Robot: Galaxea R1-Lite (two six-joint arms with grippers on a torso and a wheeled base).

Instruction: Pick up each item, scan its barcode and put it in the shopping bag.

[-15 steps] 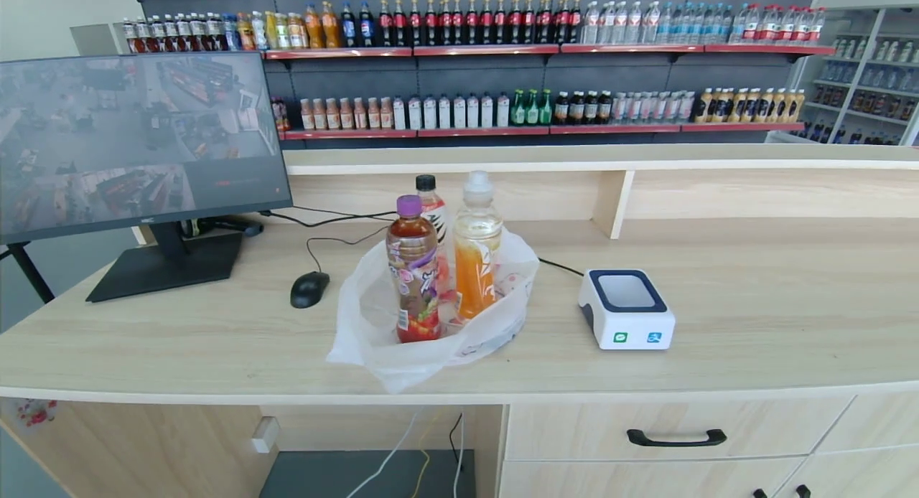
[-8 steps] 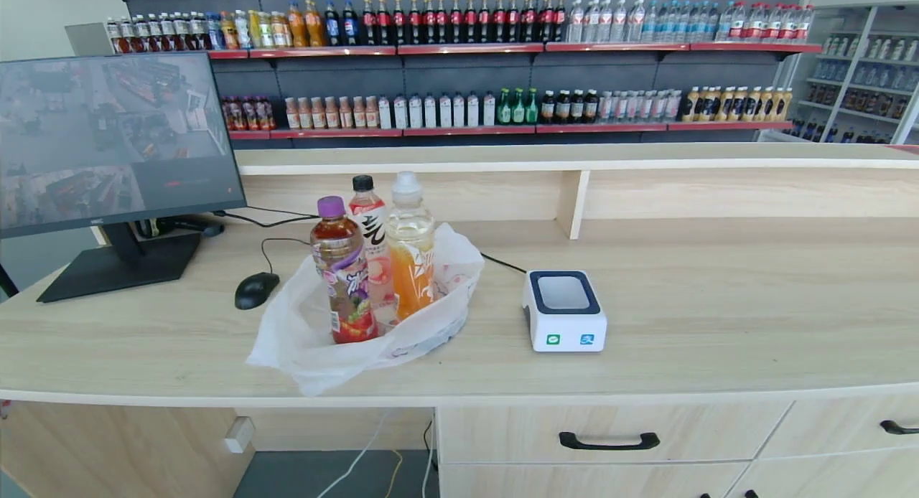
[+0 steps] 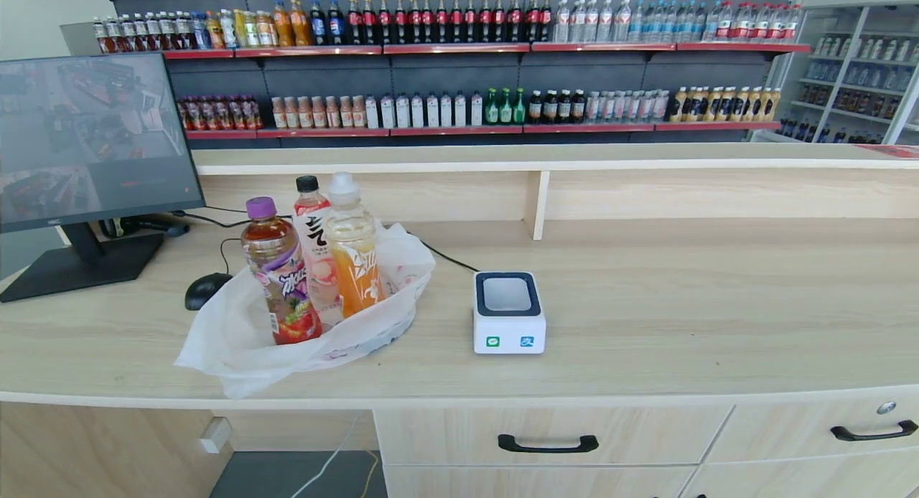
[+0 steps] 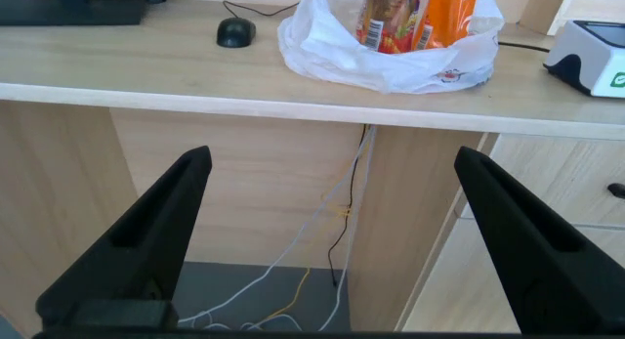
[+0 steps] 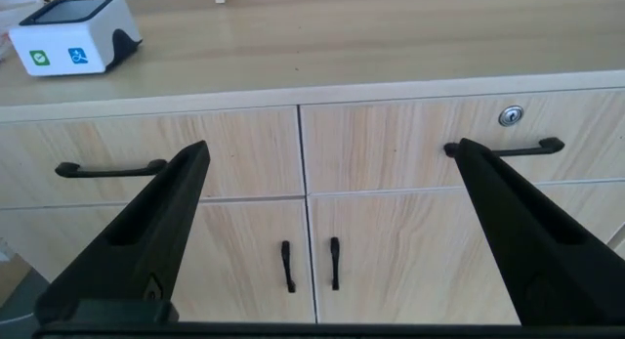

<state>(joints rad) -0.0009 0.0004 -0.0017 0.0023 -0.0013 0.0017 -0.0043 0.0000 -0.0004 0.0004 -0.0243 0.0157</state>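
Observation:
A white shopping bag (image 3: 237, 333) lies open on the wooden counter (image 3: 682, 304) with three bottles standing in it: a purple-capped tea bottle (image 3: 276, 268), a black-capped bottle (image 3: 313, 232) and a white-capped orange drink (image 3: 353, 254). To the bag's right sits the white barcode scanner (image 3: 507, 313). My left gripper (image 4: 332, 241) hangs open and empty below the counter's front edge, facing the bag (image 4: 391, 61). My right gripper (image 5: 327, 241) is open and empty in front of the drawers, with the scanner (image 5: 73, 34) above it.
A monitor (image 3: 86, 139) and a black mouse (image 3: 204, 290) sit at the counter's left. A raised shelf runs along the back, with drink shelves (image 3: 459, 49) behind. Drawers with black handles (image 3: 547, 444) are under the counter. Cables (image 4: 332, 222) hang below the bag.
The whole head picture has shifted left, so the camera has moved rightward. Bag, bottles and scanner keep their places on the counter.

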